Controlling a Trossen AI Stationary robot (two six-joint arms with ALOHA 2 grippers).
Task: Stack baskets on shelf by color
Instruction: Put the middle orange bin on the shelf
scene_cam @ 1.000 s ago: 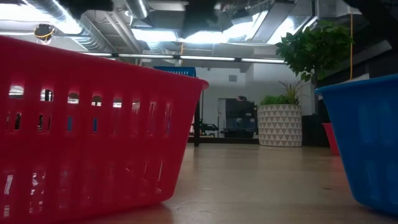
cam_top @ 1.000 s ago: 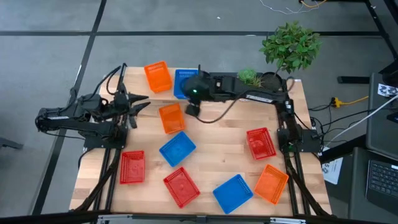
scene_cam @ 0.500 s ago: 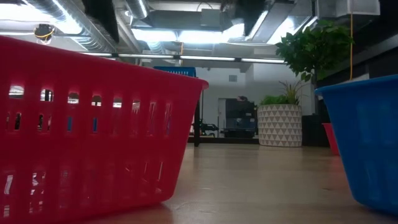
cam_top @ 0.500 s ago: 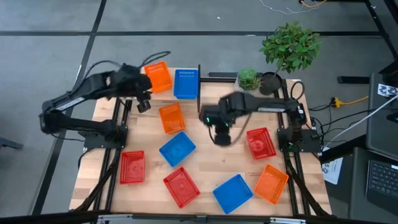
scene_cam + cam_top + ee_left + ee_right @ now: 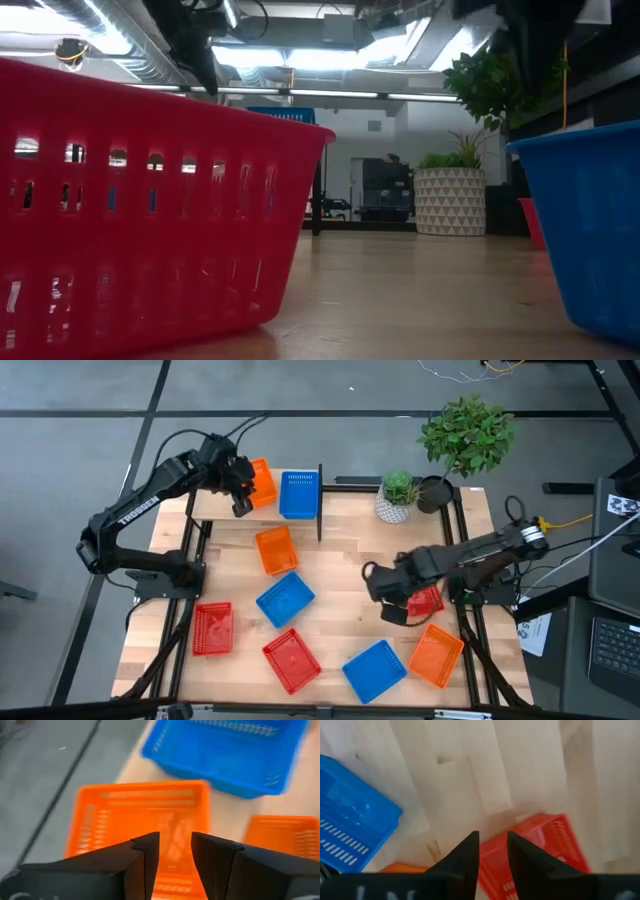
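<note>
At the table's far left, an orange basket (image 5: 260, 482) and a blue basket (image 5: 298, 495) stand side by side on the shelf, next to its black upright (image 5: 320, 500). My left gripper (image 5: 243, 500) hovers over the orange basket (image 5: 140, 815), slightly open and holding nothing. My right gripper (image 5: 392, 605) points down just left of a red basket (image 5: 427, 600), above its corner (image 5: 535, 845), slightly open and holding nothing. Loose on the table lie an orange (image 5: 275, 550), a blue (image 5: 285, 598), three red (image 5: 212, 630) (image 5: 292, 660), another blue (image 5: 375, 668) and another orange basket (image 5: 437, 655).
A white patterned plant pot (image 5: 397, 500) and a larger leafy plant (image 5: 467, 435) stand at the far right. Bare wood (image 5: 345, 575) lies in the table's middle. In the low view a red basket (image 5: 150, 200) and a blue basket (image 5: 590, 230) fill the foreground.
My right gripper has left the blue basket on the shelf, swung toward the table's right and near side, and come down beside the red basket. My left gripper has swung from the table's left side toward the far edge, over the orange basket on the shelf.
</note>
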